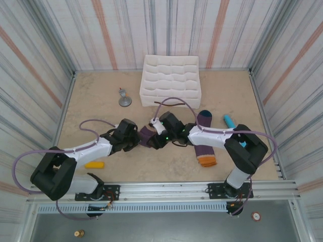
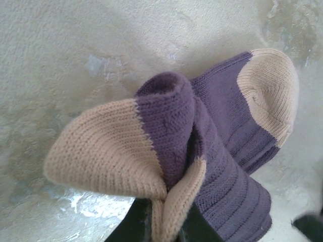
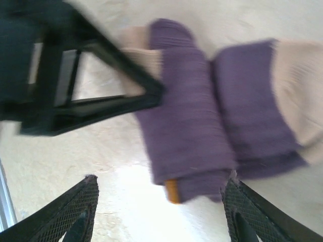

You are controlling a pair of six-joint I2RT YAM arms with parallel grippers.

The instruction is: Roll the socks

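Half-rolled sock (image 2: 212, 166) pinched at a tan patch by left gripper (image 2: 164, 224); right gripper (image 3: 161, 212) spread wide, sock's long axis aimed between jaws, at table centre.

- half-rolled sock (image 1: 146, 136): purple ribbed knit with tan toe and heel patches. It is folded into a loose bundle, not a tight roll, and sits on the table just in front of the white divider box (image 1: 171, 99), a little left of its middle.
- Left wrist view, half-rolled sock (image 2: 212, 151): a tan flap sticks out to one side and the tan toe points away.
- flat sock (image 1: 204, 150): purple, lying stretched out and unrolled, off the box's front right corner. Its navy toe is toward the box and its orange cuff is away from it.
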